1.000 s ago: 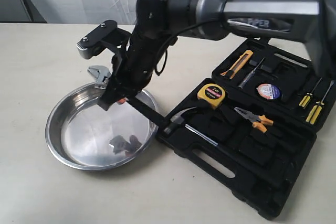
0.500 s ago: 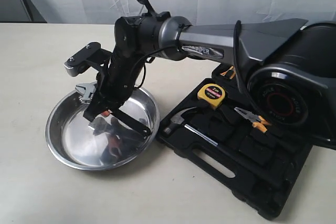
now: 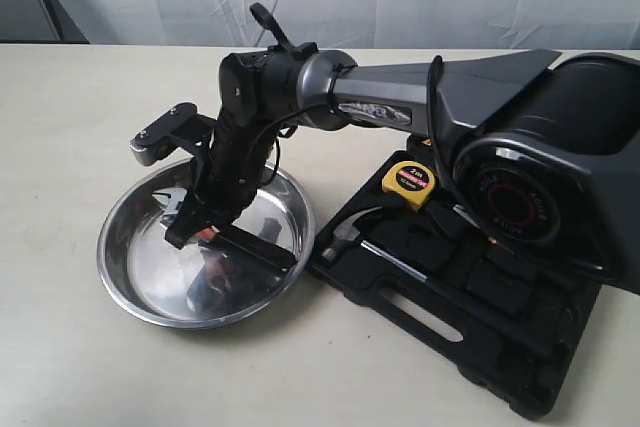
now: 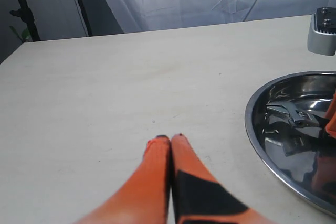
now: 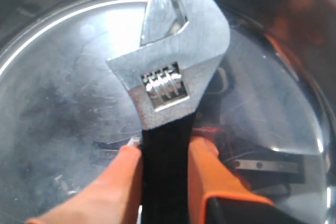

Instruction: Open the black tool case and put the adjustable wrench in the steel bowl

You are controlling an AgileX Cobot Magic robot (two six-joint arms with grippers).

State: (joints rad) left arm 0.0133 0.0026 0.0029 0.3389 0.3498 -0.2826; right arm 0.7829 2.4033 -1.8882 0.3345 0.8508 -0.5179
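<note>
My right gripper (image 3: pixel 196 219) reaches across into the steel bowl (image 3: pixel 122 282) and is shut on the adjustable wrench (image 3: pixel 258 245). In the right wrist view the orange fingers (image 5: pixel 207 171) clamp the black handle, and the silver jaw head (image 5: pixel 176 51) sits low over the bowl's shiny bottom (image 5: pixel 52 87). I cannot tell whether the head touches the bottom. The black tool case (image 3: pixel 480 337) lies open to the right of the bowl. My left gripper (image 4: pixel 169 139) is shut and empty over bare table, left of the bowl's rim (image 4: pixel 252 129).
The case holds a yellow tape measure (image 3: pixel 410 178) and a hammer (image 3: pixel 350 234), both near the bowl's right rim. The right arm's large body (image 3: pixel 540 177) covers the back half of the case. A white curtain hangs behind the table.
My right gripper has carried the wrench down and left, from above the bowl's back rim to low inside the bowl. The left gripper was already shut and has not moved.
</note>
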